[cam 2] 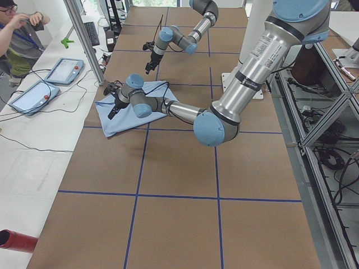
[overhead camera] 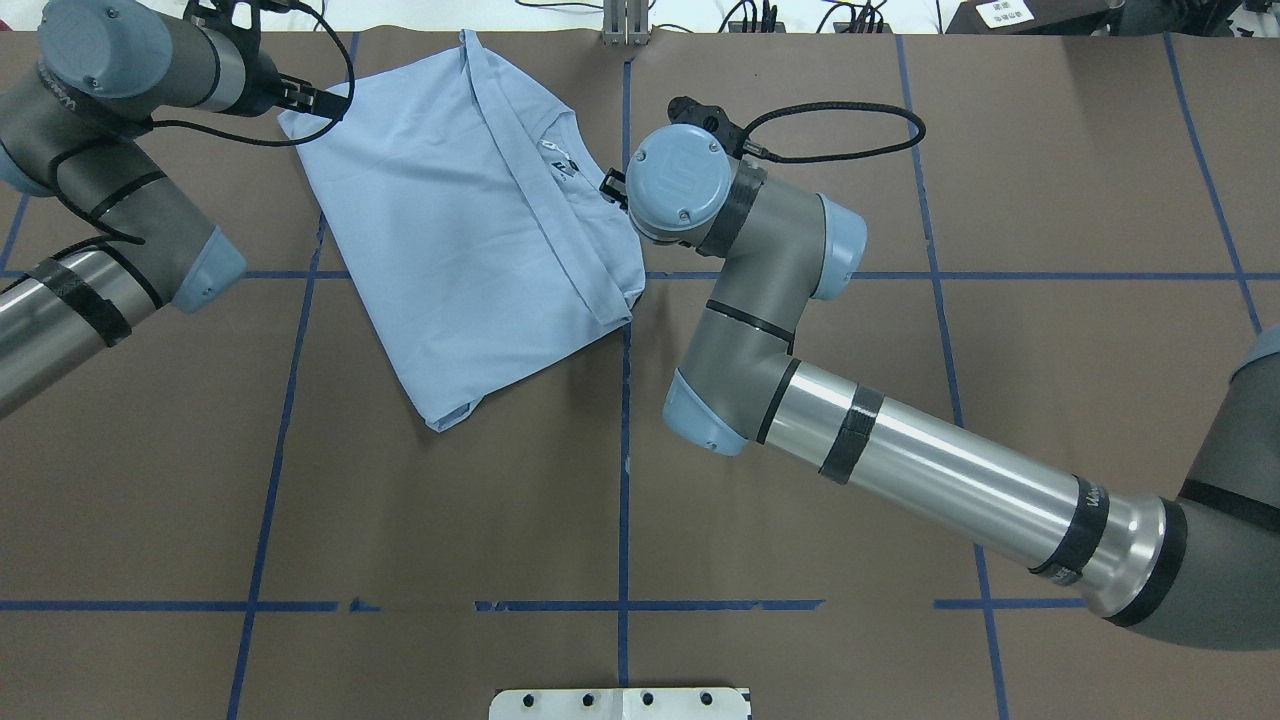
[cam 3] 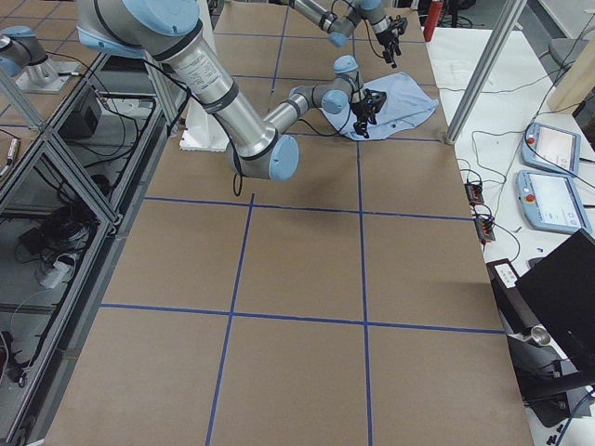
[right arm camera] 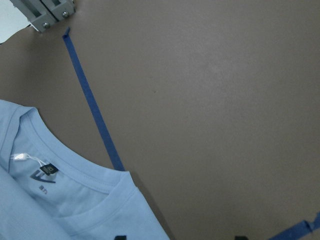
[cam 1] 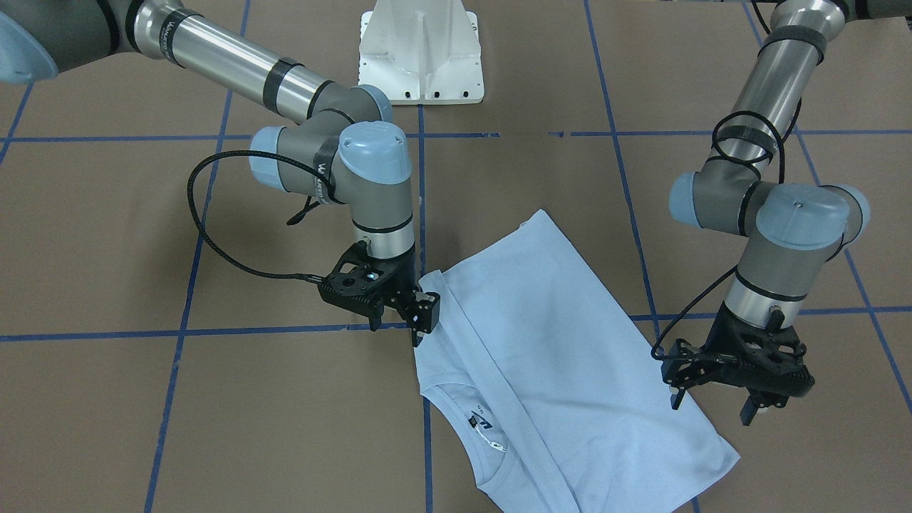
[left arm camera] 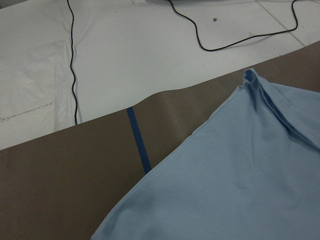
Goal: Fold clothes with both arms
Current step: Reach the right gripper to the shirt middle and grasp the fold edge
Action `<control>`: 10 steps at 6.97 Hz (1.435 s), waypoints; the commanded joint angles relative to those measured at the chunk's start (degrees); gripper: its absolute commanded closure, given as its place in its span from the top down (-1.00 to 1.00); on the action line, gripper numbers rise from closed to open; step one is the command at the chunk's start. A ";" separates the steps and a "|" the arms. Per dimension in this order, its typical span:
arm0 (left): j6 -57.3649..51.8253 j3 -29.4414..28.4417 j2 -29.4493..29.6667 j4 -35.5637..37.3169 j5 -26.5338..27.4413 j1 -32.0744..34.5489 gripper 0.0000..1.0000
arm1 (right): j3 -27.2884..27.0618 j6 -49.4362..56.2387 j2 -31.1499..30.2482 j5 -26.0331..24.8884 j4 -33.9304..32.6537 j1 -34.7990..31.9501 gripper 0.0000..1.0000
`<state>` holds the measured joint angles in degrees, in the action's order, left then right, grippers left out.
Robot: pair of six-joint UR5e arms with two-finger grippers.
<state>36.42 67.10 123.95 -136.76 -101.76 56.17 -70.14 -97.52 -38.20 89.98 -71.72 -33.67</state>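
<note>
Right gripper [cam 1: 403,318]: the fingers are apart and point down. One fingertip is at the T-shirt's [cam 1: 563,335] folded shoulder edge, beside the collar. Contact with the cloth cannot be confirmed.
Left gripper [cam 1: 712,403]: the fingers are apart and hold nothing. It hangs over the opposite long edge, near a hem corner.
T-shirt: it lies flat on the brown table [cam 1: 142,249], on the far side from the robot's base and mostly to the robot's left of the centre tape line. One side is already turned in as a long strip. The collar faces mostly to the robot's right, and the neck label [right arm camera: 50,170] is showing.
Step in hand: probably taking hold of the shoulder edge with the right gripper for the next fold.
Doing it well: the right gripper should come straight down and pinch every layer at its edge, not only the top one. It should close and lift evenly so the turned-in strip stays put. The edge under the right gripper could slip out.
Right arm [overhead camera: 900,460]: it reaches diagonally across the table, with the wrist bent straight down.
Left arm [cam 1: 776,92]: it is stretched far forward, with the wrist tilted above the cloth's edge.
</note>
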 commanded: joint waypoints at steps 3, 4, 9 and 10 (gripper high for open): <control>0.41 -0.04 -0.38 -0.79 0.07 -0.45 1.00 | 1.84 -5.21 0.23 -0.15 -0.44 3.70 -0.06; 0.41 -0.30 -0.47 -1.49 0.07 -0.45 1.00 | 1.84 -5.31 0.23 -0.24 -0.52 3.96 -0.07; 0.41 -0.22 -1.35 -2.73 0.07 -0.62 1.00 | 1.58 -4.87 0.05 -1.65 -2.35 5.02 -1.00; 0.41 -0.22 -1.35 -2.73 0.07 -0.62 1.00 | 1.23 -4.70 0.05 -1.65 -2.89 5.02 -1.00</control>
<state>36.83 66.89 122.63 -139.46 -101.69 55.56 -68.56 -102.40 -38.20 88.38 -73.70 -28.71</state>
